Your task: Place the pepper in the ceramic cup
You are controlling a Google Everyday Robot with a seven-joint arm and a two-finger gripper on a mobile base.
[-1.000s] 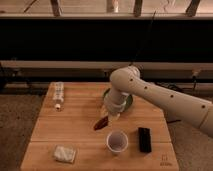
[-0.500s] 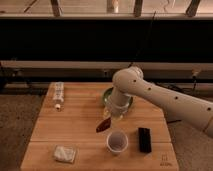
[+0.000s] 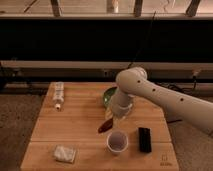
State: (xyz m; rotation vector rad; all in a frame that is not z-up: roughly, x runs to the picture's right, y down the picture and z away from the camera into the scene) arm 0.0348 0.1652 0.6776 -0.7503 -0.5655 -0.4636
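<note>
The small dark red pepper hangs tilted from my gripper, which is shut on its upper end, well above the wooden table. The white ceramic cup stands upright on the table just below and to the right of the pepper, close to it but apart. My white arm reaches in from the right and bends down over the gripper.
A wide green bowl sits behind the gripper, partly hidden by the arm. A black rectangular block lies right of the cup. A clear bottle lies at the back left. A pale sponge lies at the front left.
The gripper and the pepper have moved a little to the right and down, closer to the cup. The other things have not moved.
</note>
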